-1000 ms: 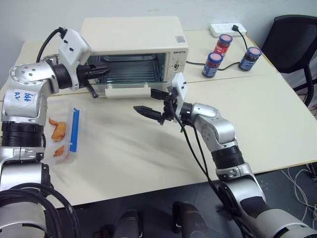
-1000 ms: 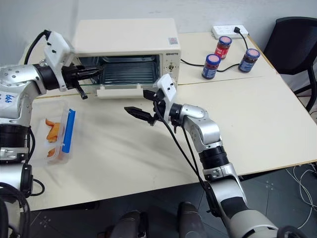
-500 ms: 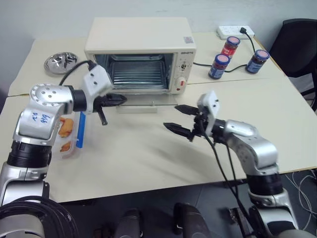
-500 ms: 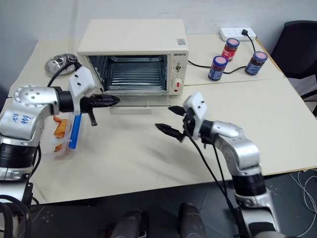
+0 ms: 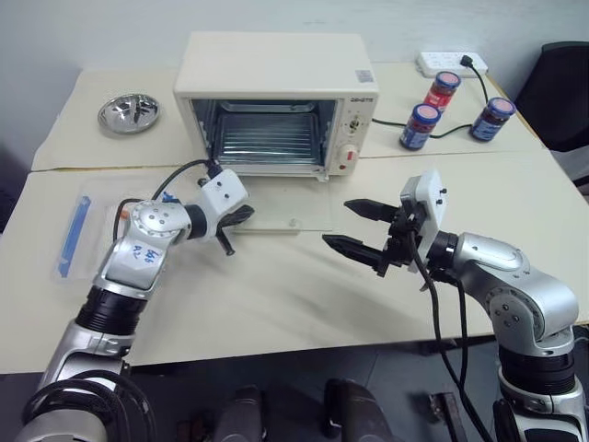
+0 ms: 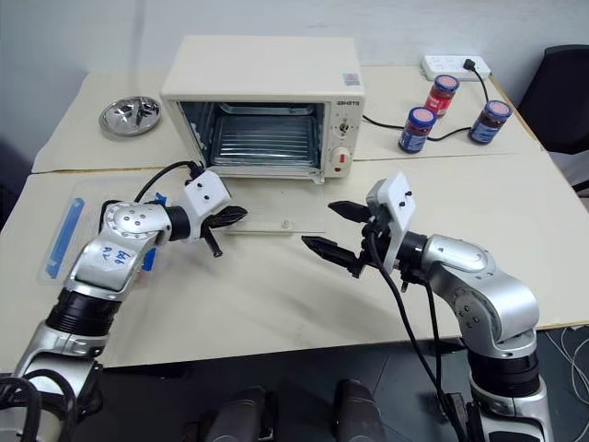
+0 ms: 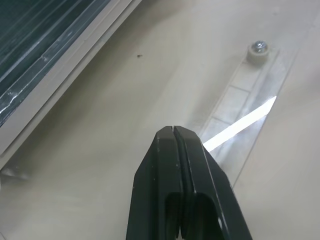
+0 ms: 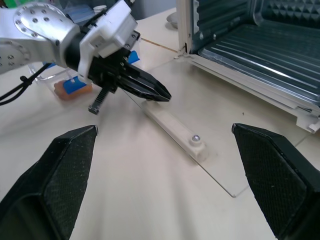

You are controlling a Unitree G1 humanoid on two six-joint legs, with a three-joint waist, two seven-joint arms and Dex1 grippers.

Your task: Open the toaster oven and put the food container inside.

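Observation:
The toaster oven (image 5: 276, 69) stands at the back middle of the table. Its glass door (image 5: 276, 198) lies open and flat on the table, with the white handle (image 5: 269, 224) at its front edge. My left gripper (image 5: 241, 214) is shut with nothing in it, its tip just over the door near the handle's left end (image 8: 172, 129). My right gripper (image 5: 337, 223) hangs open and empty to the right of the door. The food container (image 5: 87, 207) lies at the left behind my left arm, which hides part of it; two blue clips show.
A round steel bowl (image 5: 129, 112) sits at the back left. At the back right, near a power strip (image 5: 451, 63) with the oven's cord, are three jars (image 5: 422, 125). A black chair (image 5: 561, 83) stands off the table's right side.
The camera has shifted. The oven door went from partly open to flat on the table, and my shut left gripper came down with it. My right gripper drew back to the right, still open.

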